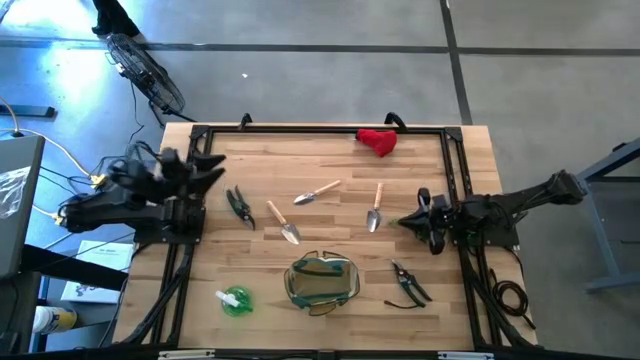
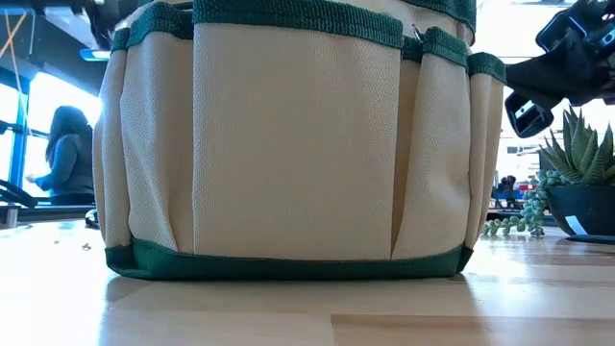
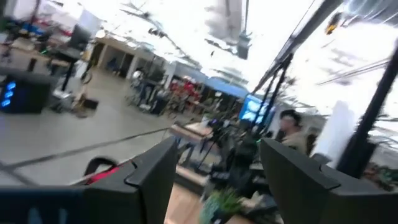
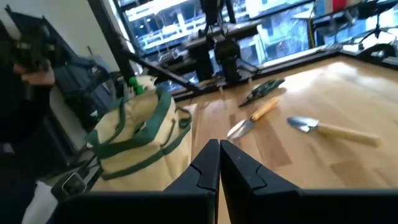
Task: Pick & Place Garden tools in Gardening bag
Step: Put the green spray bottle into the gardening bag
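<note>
The left claw (image 1: 212,168) sat up off the tabletop (image 1: 330,215) at its left edge, pointing out into the room, and its two dark fingers (image 3: 152,177) stood apart with nothing between them. The right claw (image 1: 408,221) hung at the right edge, fingers pressed together and empty.

Just in front of the left claw lay dark pruning shears (image 1: 239,205), then a wooden-handled trowel (image 1: 283,225), a second wooden-handled trowel and a third wooden-handled trowel (image 1: 375,209), that last one right beside the right claw's tip. The cream fabric gardening bag with green trim (image 1: 322,281) stood at the tabletop's near edge; from above I honestly couldn't make out what was inside it. In the low view it blocked nearly everything, so none of the tools showed there.

A second pair of black shears (image 1: 409,284) lay right of the bag, a small green-and-white item (image 1: 235,299) left of it, too small to identify. The red fabric bundle (image 1: 378,141) sat at the far edge.
</note>
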### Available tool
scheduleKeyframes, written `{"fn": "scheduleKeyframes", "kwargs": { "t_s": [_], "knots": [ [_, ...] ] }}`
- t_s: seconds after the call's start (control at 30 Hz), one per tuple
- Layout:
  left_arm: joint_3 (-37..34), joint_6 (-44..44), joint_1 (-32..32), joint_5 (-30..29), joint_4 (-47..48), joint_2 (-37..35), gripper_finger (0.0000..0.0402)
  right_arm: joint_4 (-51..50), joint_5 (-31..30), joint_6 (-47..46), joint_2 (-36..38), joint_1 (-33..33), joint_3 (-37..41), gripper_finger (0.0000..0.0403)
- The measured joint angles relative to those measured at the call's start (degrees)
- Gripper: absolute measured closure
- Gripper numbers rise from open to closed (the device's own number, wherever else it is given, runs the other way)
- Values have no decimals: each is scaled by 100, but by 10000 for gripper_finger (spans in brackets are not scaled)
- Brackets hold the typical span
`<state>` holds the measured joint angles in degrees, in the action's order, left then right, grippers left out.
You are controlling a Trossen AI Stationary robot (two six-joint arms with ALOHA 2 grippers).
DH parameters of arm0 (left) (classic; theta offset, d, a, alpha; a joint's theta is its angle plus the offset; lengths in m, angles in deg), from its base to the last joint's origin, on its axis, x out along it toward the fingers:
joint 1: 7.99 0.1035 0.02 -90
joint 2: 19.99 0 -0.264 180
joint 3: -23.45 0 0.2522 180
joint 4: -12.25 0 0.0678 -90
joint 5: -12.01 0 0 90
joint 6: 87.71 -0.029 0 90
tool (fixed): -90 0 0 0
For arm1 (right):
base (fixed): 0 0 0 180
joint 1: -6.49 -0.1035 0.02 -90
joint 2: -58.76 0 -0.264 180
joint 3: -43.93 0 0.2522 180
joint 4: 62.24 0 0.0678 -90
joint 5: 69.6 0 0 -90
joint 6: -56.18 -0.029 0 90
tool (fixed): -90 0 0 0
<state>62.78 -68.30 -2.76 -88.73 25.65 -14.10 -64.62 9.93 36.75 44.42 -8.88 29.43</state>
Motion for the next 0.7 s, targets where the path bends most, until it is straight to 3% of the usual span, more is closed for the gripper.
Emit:
{"fn": "scheduleKeyframes", "kwargs": {
  "t_s": [0.27, 0.5, 0.57, 0.7],
  "knots": [
    [1701, -414, -2, 1452, 884, 837, 176, 35, -73, 146, -280, 0, 0, 400],
    [3189, -977, -2, 2701, 2513, 2070, 176, 612, -1260, 1055, -314, 4, 0, 400],
    [3563, -1300, -2, 2755, 3080, 2397, 176, 823, -1531, 1415, -314, 19, 0, 400],
    [4065, -1628, -2, 2292, 3887, 2946, 176, 1122, -1960, 1933, -314, 118, 0, 400]
  ]
}}
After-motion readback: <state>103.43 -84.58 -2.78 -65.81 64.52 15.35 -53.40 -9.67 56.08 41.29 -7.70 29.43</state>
